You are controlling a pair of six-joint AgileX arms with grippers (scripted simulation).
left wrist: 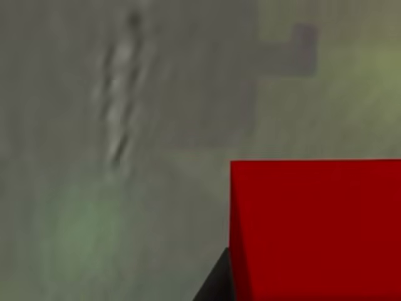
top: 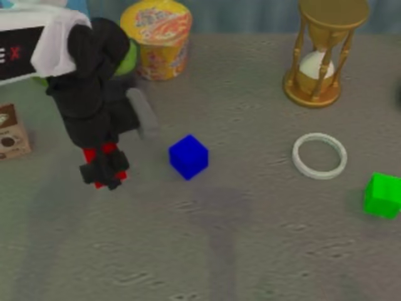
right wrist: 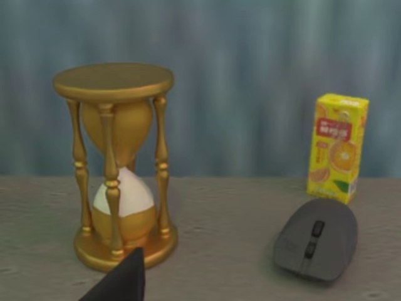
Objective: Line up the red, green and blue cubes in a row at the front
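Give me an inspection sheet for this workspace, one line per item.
Surface: grey table, faint shadows at the front.
Job's things: red cube between the left gripper's fingers at the table's left; blue cube just right of it, apart; green cube near the right edge. No row yet.
Clutter: noodle cup and hourglass at the back, white ring, brown box at the left edge; juice carton and mouse in the right wrist view.
Grippers: left gripper shut on the red cube; right gripper outside the top view.
Cables: nothing seen.
Surroundings: blue-grey backdrop behind.
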